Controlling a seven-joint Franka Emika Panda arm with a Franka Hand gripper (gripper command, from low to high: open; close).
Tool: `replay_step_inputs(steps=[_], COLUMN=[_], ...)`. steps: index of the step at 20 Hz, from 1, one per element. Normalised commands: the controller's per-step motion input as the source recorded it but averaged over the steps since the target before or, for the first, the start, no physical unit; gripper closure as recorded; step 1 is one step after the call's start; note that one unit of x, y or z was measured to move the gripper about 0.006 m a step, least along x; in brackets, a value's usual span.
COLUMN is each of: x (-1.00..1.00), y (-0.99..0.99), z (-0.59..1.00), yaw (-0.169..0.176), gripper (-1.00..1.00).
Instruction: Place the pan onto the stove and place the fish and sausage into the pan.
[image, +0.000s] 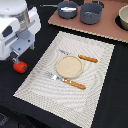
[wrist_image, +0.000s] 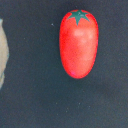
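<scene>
The flat pinkish-brown rectangular stove (image: 102, 30) is seen along the far edge of the black table (image: 115, 95), and the small round dark grey-blue pan (image: 67, 9) with its long thin handle is already set on it, beside a larger, deeper grey pot (image: 91, 13). In the middle of the table a pale striped placemat (image: 35, 85) is laid, bearing a round beige plate (image: 68, 66), an orange-handled knife (image: 84, 58) and an orange-handled fork (image: 67, 81).

At the exterior view's left the white robot arm (image: 17, 27) is held low over the table, with the gripper (image: 18, 60) poised just above the small bright red rounded sausage (image: 20, 66), which lies on the bare table just off the placemat's edge. Whether the jaws are apart or together cannot be told, since they are hidden in the exterior view and absent from the wrist view. In the wrist view the sausage (wrist_image: 79, 44) is shown as a smooth red oval with a dark green star at one end, and a pale shape, possibly the fish (wrist_image: 2, 52), is cut by the frame edge near it.

The step in hand is judged to be the picking of the sausage. It would be done well if the jaws were centred over the oval and closed across its narrow width, since the rounded sides could slip out of an off-centre grip.
</scene>
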Motion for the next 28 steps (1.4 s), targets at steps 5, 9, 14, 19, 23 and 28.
replay_step_inputs(steps=[5,9,14,19,23,28], x=[-0.04,-0.01,-0.01,0.00,0.00,0.00], y=[-0.14,-0.14,-0.11,-0.08,-0.07,-0.04], z=[-0.41,-0.39,-0.42,-0.35,-0.28,-0.15], yaw=[0.000,0.000,0.000,0.000,0.000,0.000], gripper=[-1.00,-1.00,-1.00,-1.00,1.00,1.00])
